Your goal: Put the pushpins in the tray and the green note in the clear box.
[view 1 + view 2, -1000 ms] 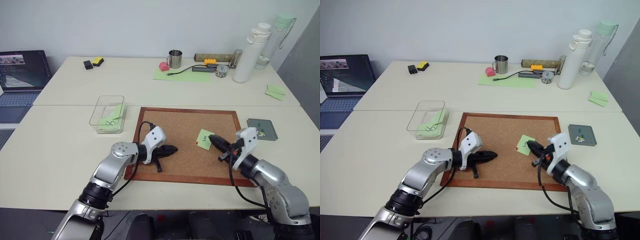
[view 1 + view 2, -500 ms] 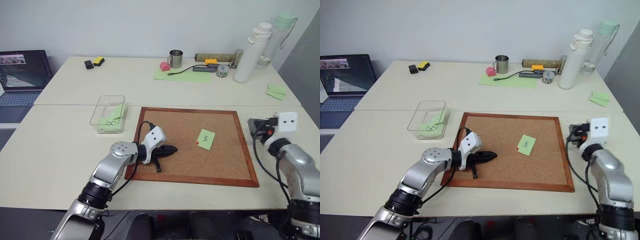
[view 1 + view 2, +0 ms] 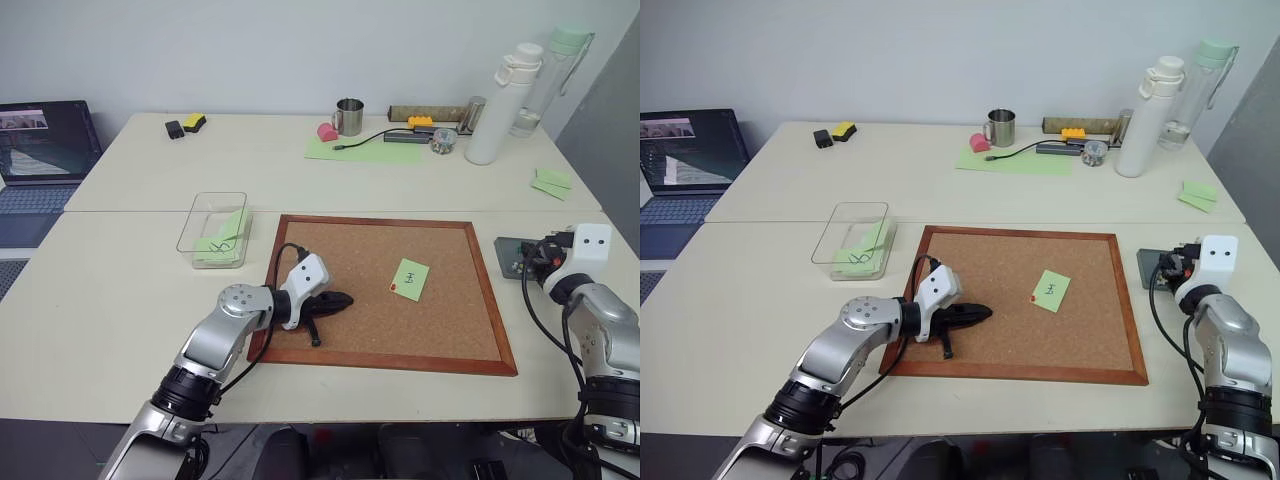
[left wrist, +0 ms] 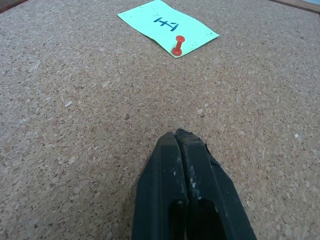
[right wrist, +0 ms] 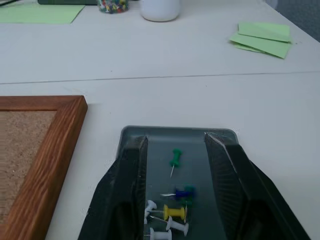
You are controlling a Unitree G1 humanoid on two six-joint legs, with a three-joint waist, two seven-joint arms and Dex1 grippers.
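Note:
The green note (image 3: 410,278) lies on the cork board (image 3: 330,240), held at its near-left corner by a red pushpin (image 4: 177,45). My left gripper (image 4: 180,142) rests shut and empty on the cork, left of the note. The dark-grey tray (image 5: 175,131) sits on the table just right of the board. My right gripper (image 5: 175,140) hangs open over it, nothing between its fingers. Several pushpins (image 5: 172,212) lie in the tray, a green one (image 5: 175,159) apart from the rest. The clear box (image 3: 213,230), left of the board, holds green notes.
At the back of the table stand a steel mug (image 3: 350,117), a large green sheet (image 3: 365,150), a small jar of pins (image 3: 443,141) and two tall bottles (image 3: 495,105). Folded green notes (image 3: 550,183) lie at the far right. A laptop (image 3: 40,150) is on the left.
My right gripper has swung from beside the note on the cork board out to the right, over the tray, and has opened. The left arm has stayed still.

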